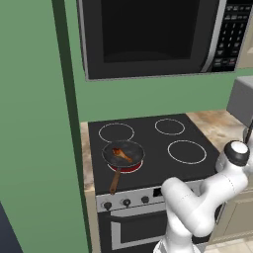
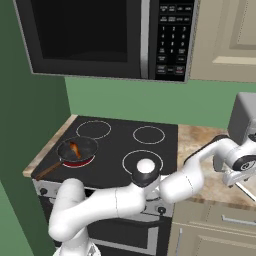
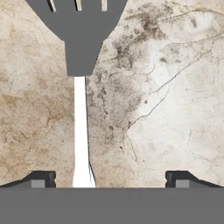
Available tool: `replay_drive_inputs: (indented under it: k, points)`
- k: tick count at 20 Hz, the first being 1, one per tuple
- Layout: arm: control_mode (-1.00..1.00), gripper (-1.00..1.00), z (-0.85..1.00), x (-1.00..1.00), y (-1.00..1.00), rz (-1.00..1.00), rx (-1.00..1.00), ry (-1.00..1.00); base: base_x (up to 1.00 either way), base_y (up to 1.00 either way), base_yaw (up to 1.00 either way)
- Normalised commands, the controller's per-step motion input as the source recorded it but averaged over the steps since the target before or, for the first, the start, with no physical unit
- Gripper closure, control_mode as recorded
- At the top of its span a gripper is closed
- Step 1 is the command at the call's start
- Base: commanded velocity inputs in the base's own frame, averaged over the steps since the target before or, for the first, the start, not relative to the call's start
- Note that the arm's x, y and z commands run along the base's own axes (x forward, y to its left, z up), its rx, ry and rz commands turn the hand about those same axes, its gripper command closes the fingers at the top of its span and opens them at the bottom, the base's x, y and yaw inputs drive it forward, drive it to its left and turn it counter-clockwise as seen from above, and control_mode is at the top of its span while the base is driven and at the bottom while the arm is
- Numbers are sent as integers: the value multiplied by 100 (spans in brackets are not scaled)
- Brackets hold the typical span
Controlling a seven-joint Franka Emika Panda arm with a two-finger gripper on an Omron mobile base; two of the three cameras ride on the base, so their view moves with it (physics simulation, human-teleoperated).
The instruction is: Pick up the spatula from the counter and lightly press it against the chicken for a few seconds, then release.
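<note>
The spatula (image 3: pixel 80 127) lies flat on the beige stone counter (image 3: pixel 166 100), its grey slotted head (image 3: pixel 81 35) toward the top of the hand view and its white handle running down between my fingertips. My gripper (image 3: pixel 111 179) hovers just above it, open wide, with the handle closer to the left fingertip (image 3: pixel 43 178). In the right base view my gripper (image 2: pixel 234 179) hangs over the counter right of the stove, with a white sliver of the spatula (image 2: pixel 246 187) beside it. The chicken (image 1: pixel 121 154) (image 2: pixel 75 148) rests in a black pan (image 1: pixel 134 148) (image 2: pixel 86 145) on the front left burner.
The pan's brown handle (image 1: pixel 114 182) sticks out over the stove's front edge. A grey toaster-like box (image 2: pixel 244 117) (image 1: pixel 242 99) stands at the back of the counter close to my hand. A microwave (image 2: pixel 100 35) hangs above the black stove (image 1: pixel 163 148).
</note>
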Motion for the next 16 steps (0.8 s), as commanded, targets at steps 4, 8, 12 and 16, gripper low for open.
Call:
replay_drive_inputs:
  k: [4, 8, 12, 16]
  points:
    - [-100, 100, -16, 41, -36, 5, 4, 4, 0, 0, 0]
    - [-100, 100, -31, 32, -21, 4, 3, 10, 0, 0, 0]
    - [-100, 100, -39, 6, -28, 5, 10, 11, 0, 0, 0]
    - [-100, 100, -40, 0, -25, 6, 11, 12, 0, 0, 0]
